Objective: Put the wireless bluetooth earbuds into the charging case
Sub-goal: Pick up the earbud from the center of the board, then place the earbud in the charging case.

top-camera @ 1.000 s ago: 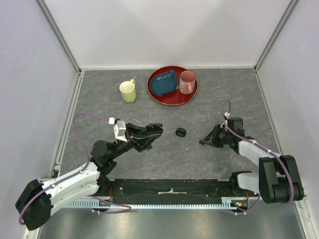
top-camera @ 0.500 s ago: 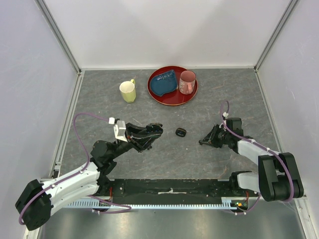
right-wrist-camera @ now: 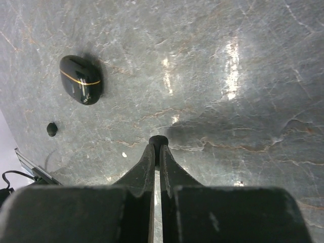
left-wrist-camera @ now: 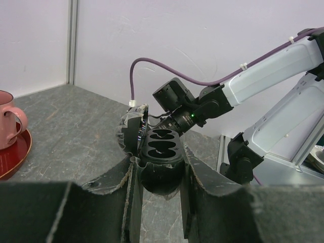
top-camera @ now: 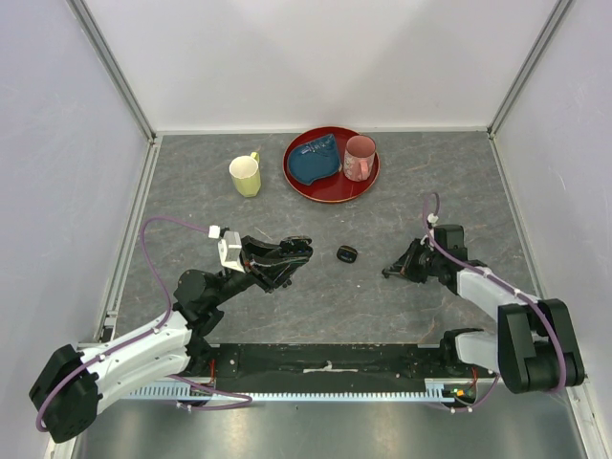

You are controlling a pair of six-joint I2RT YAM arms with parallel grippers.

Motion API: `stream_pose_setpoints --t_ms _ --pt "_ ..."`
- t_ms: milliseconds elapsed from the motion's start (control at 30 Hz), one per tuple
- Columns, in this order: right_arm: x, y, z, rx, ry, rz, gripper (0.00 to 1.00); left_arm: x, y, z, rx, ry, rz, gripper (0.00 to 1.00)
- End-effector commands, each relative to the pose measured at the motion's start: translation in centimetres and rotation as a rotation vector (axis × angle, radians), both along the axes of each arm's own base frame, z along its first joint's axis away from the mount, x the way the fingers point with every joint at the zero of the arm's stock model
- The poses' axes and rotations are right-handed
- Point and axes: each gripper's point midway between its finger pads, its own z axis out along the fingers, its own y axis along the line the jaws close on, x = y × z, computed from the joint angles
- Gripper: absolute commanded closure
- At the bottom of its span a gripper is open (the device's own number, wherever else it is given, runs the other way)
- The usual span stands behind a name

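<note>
The wireless bluetooth earbuds are hard to see: one tiny black earbud [right-wrist-camera: 158,140] sits at the very tips of my right gripper [right-wrist-camera: 156,149], low on the grey stone-patterned table [top-camera: 382,206], right of centre and toward the near side. My right fingers are pressed together with only a sliver between them, pinching that earbud at its near edge. In the right wrist view a tiny black speck [right-wrist-camera: 51,129] lies on the table apart from my fingers. It is too small for me to tell what it is.

A glossy black oval closed case [top-camera: 347,253] with a thin gold line lies on the table between my two grippers, touching neither.

My left gripper [top-camera: 296,251], left of centre, is clamped on the black open charging case [left-wrist-camera: 162,144]. Its lid [left-wrist-camera: 132,132] is swung up, and I can see two dark sockets facing my right arm.

At the far side stand a pale yellow mug [top-camera: 246,176] and, to its right, a round red plate [top-camera: 330,194] carrying a dark blue dish [top-camera: 314,163] and a pink mug [top-camera: 360,158].
</note>
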Motion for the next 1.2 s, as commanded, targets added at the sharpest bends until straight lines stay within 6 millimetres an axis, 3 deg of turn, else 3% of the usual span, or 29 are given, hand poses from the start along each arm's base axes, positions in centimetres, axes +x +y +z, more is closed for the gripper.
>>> stream_pose_setpoints --t_ms 0,200,367,667,833,1167 --pt "1.5 0.5 3.6 0.009 -0.110 0.037 1.00 -0.2 0.2 2.0 -0.049 -0.018 0.001 0.98" --pt "2.1 2.9 10.7 0.147 -0.304 0.164 1.00 -0.5 0.1 2.3 -0.047 -0.032 -0.013 0.98" --pt "0.9 5.1 17.0 0.255 -0.463 0.352 1.00 -0.7 0.1 2.5 -0.047 -0.042 -0.024 0.98" --pt "-2.0 8.1 25.4 0.360 -0.675 0.583 1.00 -0.9 0.0 2.6 -0.044 -0.047 -0.035 0.98" --pt "-3.7 9.1 28.2 0.390 -0.771 0.681 1.00 -1.2 -0.1 2.7 -0.042 -0.056 -0.050 0.98" --pt "-9.5 12.0 34.5 0.475 -0.975 0.974 1.00 -2.9 -0.6 3.0 -0.021 -0.099 -0.145 0.98"
